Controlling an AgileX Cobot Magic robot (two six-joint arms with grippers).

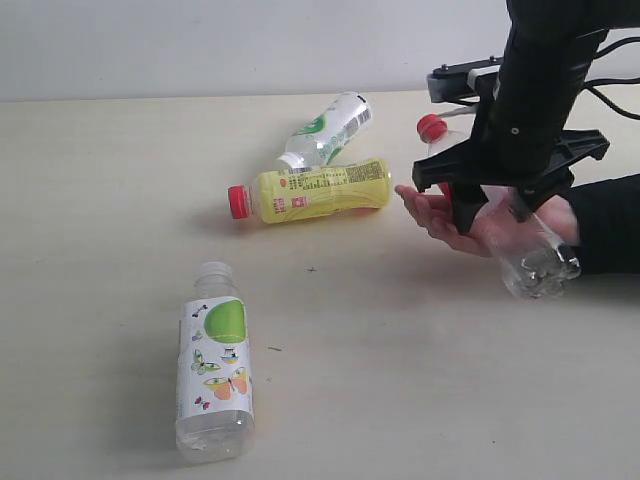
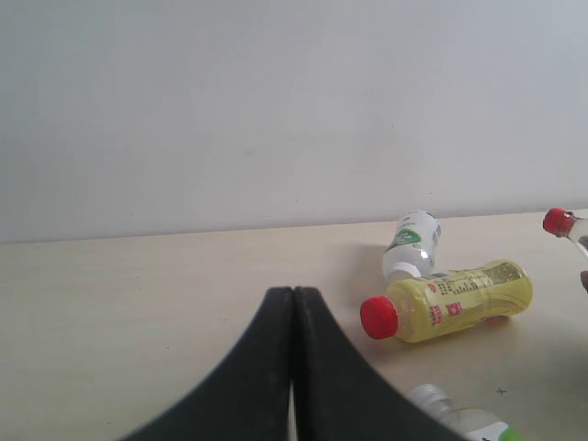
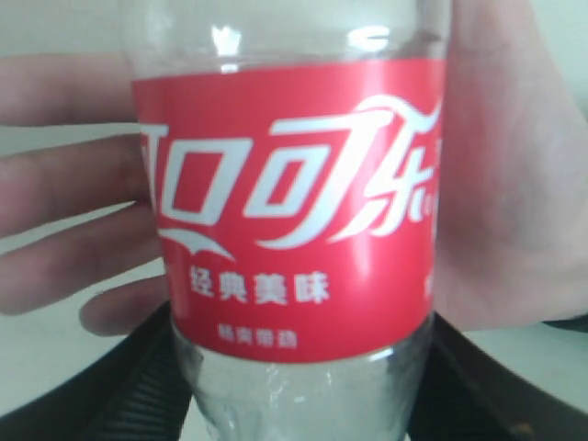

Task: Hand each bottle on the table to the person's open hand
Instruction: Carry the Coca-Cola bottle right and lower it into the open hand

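Note:
My right gripper (image 1: 492,200) (image 3: 299,377) is shut on the clear bottle with the red label and cap (image 1: 540,262) (image 3: 289,211), one finger pressed on each side of its body. The bottle lies tilted across the person's open hand (image 1: 430,210) (image 3: 514,184), palm up just beneath it. On the table (image 1: 100,200) lie the yellow bottle with a red cap (image 1: 320,190) (image 2: 455,299), the green-white labelled bottle (image 1: 330,128) (image 2: 413,243) behind it, and the butterfly bottle (image 1: 215,365) (image 2: 459,423) near the front. My left gripper (image 2: 292,292) is shut and empty, out of the exterior view.
A black sleeve (image 1: 610,225) reaches in from the right edge. A pale wall (image 1: 200,45) runs behind the table's far edge. Cables (image 1: 615,95) hang behind the right arm.

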